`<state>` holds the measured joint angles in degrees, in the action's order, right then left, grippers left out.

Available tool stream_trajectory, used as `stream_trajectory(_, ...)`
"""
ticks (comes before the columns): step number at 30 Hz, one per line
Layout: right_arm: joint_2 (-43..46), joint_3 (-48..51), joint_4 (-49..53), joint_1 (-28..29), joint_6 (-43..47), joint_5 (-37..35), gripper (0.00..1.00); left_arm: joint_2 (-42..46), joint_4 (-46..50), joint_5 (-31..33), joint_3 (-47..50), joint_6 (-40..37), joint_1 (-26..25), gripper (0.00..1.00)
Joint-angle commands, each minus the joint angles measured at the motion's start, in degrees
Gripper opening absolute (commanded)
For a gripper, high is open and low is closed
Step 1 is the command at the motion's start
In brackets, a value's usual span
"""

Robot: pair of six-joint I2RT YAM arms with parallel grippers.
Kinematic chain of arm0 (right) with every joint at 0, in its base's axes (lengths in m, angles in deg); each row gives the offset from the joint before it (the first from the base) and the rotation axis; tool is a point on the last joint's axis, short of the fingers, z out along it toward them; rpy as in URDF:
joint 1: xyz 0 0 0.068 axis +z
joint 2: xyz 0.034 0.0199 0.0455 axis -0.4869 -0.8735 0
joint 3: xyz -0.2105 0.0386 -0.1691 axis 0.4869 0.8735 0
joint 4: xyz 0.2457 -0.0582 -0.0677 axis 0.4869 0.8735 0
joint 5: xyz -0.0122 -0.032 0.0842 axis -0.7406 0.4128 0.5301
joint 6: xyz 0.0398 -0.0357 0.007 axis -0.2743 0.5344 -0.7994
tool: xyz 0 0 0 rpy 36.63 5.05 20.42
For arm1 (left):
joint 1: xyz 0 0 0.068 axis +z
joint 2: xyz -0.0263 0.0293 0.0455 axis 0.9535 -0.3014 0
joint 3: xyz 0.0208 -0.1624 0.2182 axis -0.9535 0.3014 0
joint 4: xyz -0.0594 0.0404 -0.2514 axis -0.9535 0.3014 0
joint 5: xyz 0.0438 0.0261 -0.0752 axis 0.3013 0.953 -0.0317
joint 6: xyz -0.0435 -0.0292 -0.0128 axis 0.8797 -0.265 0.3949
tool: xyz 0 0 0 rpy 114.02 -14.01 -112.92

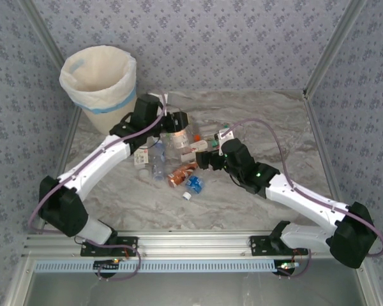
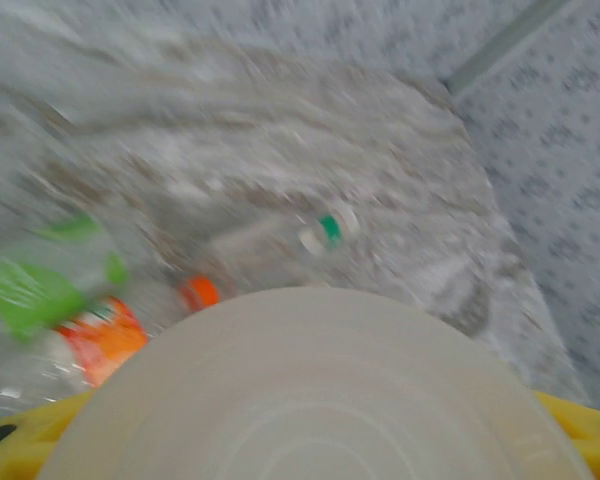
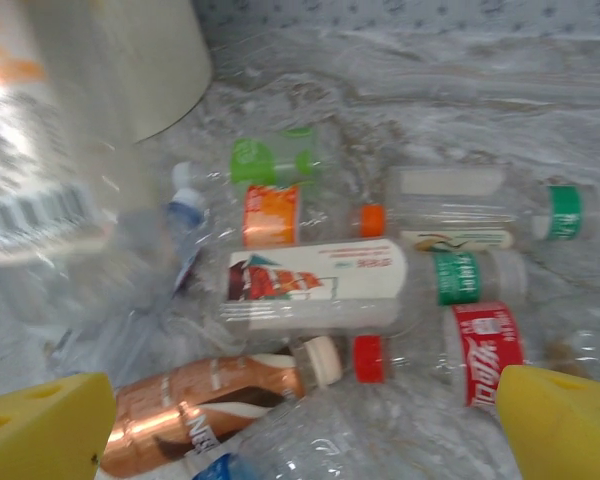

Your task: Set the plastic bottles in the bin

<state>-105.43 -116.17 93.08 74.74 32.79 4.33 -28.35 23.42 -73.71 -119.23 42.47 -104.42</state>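
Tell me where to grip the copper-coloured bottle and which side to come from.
Grip the copper-coloured bottle across mid-body, coming down from above with the fingers turned across its long axis. It lies on its side with its flanks exposed, while its white cap sits close to a red cap. The open right gripper probably suits.

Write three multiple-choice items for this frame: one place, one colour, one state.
1. Where does the round cream-coloured plastic waste bin stand?
A far left corner of the marbled table; B far right corner; C between the arm bases.
2. What colour is the band around it?
A red; B light blue; C green.
3. How is the right gripper?
A open; B shut on a bottle; C shut, empty.
Key: A, the top view shows it far left; B, the band is pale blue; A, its yellow fingers stand wide apart.
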Motion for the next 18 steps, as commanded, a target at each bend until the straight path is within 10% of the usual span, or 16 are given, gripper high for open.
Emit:
stream_trajectory(1,1.6,0.2,3.1,-0.8,-3.8,-7.8,1.0,3.6,3.1,11.3,-6.6,-10.2,0.4,0.42)
stream_trajectory(18,2.2,-1.2,9.2,-4.9,-12.5,-12.8,1.0,-7.5,7.4,28.6,-37.3,-33.2,10.2,0.43)
